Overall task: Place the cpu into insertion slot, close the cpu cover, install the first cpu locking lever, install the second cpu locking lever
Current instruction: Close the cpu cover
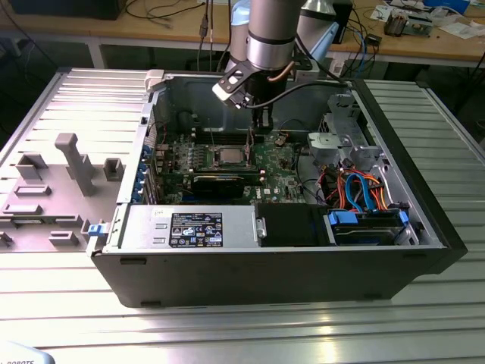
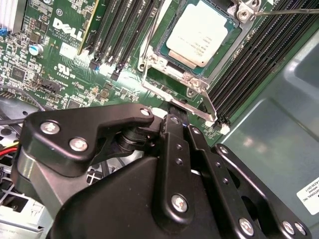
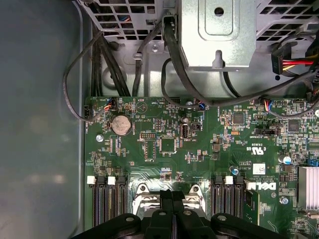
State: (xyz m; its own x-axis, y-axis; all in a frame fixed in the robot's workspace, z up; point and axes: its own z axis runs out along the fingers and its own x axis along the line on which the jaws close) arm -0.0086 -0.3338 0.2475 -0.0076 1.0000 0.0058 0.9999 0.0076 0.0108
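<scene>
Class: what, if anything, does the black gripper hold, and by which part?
Cannot be told. The black gripper is down at the edge of the thin silvery cpu cover, closed over the silvery-grey square cpu; any hold is hidden.

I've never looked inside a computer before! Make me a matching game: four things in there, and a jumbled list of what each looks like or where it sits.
Things:
1. cpu
2. coin battery
3. hand
4. drive tray

Descriptions:
A. blue, at the exterior view's right of the computer case
B. black, low over the motherboard
C. silvery-grey square between the memory slots
D. small round disc on the motherboard

Pairs: 1-C, 2-D, 3-B, 4-A
</scene>
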